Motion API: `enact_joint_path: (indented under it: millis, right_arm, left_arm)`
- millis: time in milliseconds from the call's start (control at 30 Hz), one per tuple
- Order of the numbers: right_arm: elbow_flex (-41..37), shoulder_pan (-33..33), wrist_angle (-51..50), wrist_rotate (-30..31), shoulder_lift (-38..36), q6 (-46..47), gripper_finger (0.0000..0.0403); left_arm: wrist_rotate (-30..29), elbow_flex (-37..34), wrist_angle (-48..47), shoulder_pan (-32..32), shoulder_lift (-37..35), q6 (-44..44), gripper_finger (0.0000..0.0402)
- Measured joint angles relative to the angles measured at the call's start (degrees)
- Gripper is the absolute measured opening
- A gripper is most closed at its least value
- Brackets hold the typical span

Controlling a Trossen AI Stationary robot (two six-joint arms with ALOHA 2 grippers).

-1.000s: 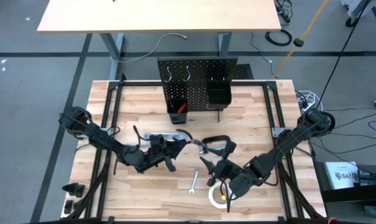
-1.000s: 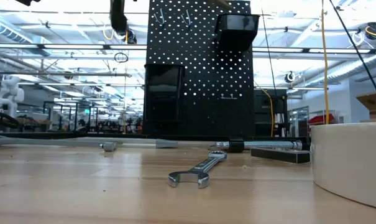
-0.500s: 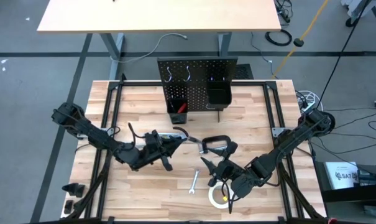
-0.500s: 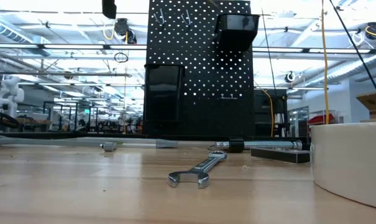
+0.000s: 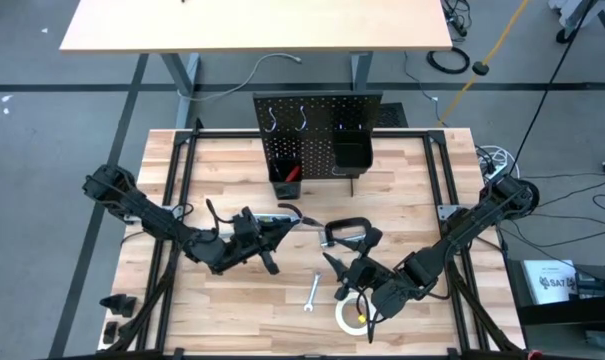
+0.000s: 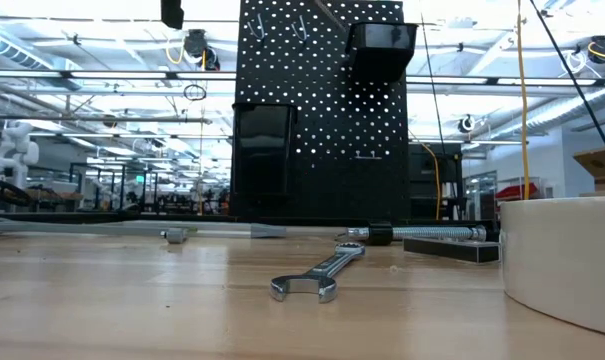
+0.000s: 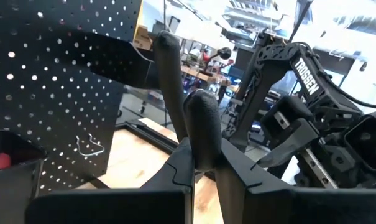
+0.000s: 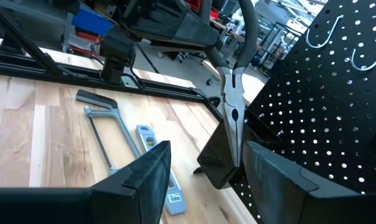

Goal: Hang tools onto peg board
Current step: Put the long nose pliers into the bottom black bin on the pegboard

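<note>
- Left gripper (image 5: 274,232): raised over the middle of the table, fingers clamped together on a pair of pliers (image 8: 233,93), which point nose-first toward the right gripper in front of the peg board (image 5: 317,135).
- Right gripper (image 5: 347,276): raised over the table near the tape roll (image 5: 350,314), fingers apart, holding nothing.
- Peg board: upright at the table's far edge, two silver hooks (image 5: 287,121) bare.
- Wrench (image 6: 317,275), C-clamp (image 5: 348,233): lying on the table.
- Hacksaw (image 8: 100,127), level (image 8: 158,167): flat on the table, side by side.
</note>
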Motion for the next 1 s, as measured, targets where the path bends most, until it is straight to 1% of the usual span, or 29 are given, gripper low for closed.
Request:
enact_joint_path:
  millis: [100, 233, 400, 467, 533, 600, 767, 900, 1000]
  right_arm:
    - [0.0, 0.0, -0.1, 0.0, 0.0, 0.0, 0.0194]
    - [0.0, 0.0, -0.1, 0.0, 0.0, 0.8, 0.0194]
    - [0.0, -0.5, -0.3, 0.0, 0.1, 2.8, 0.0194]
    - [0.0, -0.9, -0.3, -0.5, 0.3, 3.5, 0.0194]
    - [0.0, -1.4, -0.3, -3.0, 0.3, 4.2, 0.0194]
    - [0.0, -1.8, -0.3, -4.3, 0.3, 5.0, 0.0194]
    - [0.0, -2.4, -0.4, -4.5, 0.3, 6.5, 0.0194]
    - [0.0, -2.5, -0.5, -4.6, 0.3, 6.5, 0.0194]
    - [0.0, -2.6, -0.5, -4.9, 0.3, 6.9, 0.0194]
  left_arm:
    - [0.3, 0.0, 0.2, -0.1, 0.0, -1.4, 0.0033]
    - [2.3, 0.0, -0.5, -0.9, 0.0, -2.3, 0.0033]
    - [5.2, 0.0, -2.1, -1.2, 0.0, -11.5, 0.0033]
    - [5.3, 0.0, -2.0, -1.3, 0.1, -14.7, 0.0033]
    - [5.3, 0.0, -2.1, -1.3, 0.2, -14.9, 0.0033]
    - [5.4, 0.0, -2.8, -1.3, 0.2, -15.0, 0.0033]
    - [5.4, 0.0, -3.2, -1.5, 0.8, -15.1, 0.0033]
    - [5.6, 0.0, -2.8, -1.6, 2.5, -17.0, 0.0033]
    - [6.9, 0.0, -2.2, -1.6, 3.7, -18.7, 0.0033]
